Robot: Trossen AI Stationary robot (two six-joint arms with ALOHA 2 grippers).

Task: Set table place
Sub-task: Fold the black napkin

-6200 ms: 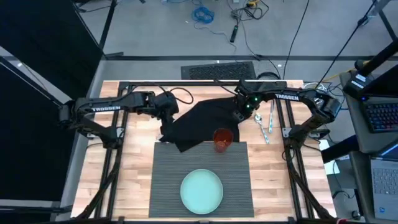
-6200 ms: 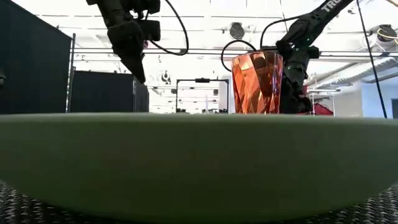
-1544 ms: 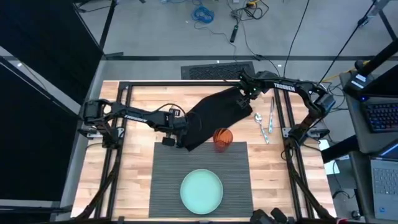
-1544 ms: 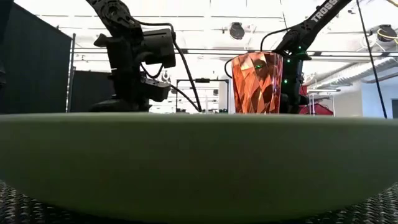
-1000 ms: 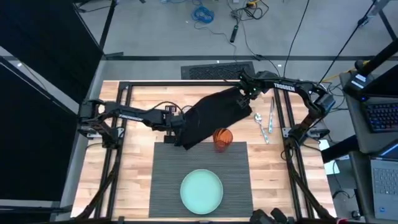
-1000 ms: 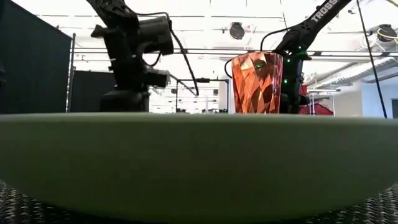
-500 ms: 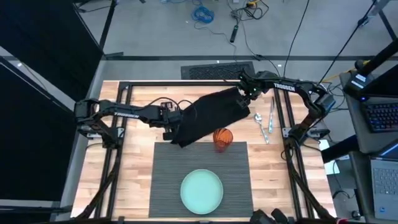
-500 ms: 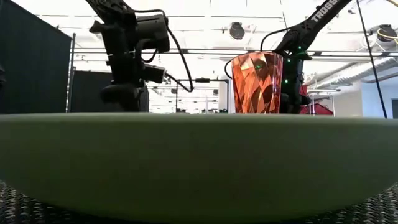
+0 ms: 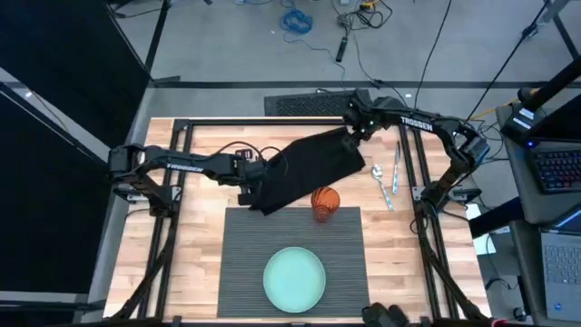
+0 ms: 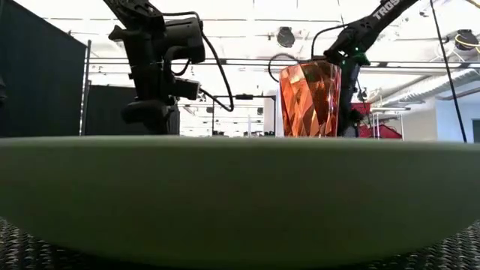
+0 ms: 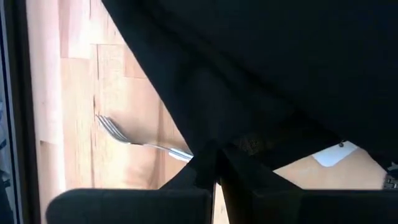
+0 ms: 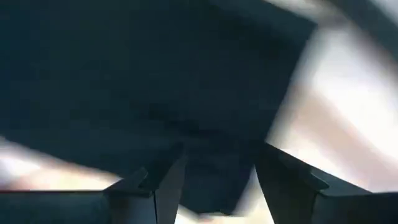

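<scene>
Since 0.5 s ago the right gripper [image 9: 356, 130] has lifted slightly, fingers apart. Left gripper [image 9: 257, 191] pinches the napkin [image 9: 304, 168] (likely spreading it) behind the placemat [image 9: 241, 263].

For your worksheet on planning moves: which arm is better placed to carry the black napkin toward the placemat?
Probably the left. The left gripper is shut on the napkin near the placemat; the right gripper looks open at the napkin's far corner.
</scene>
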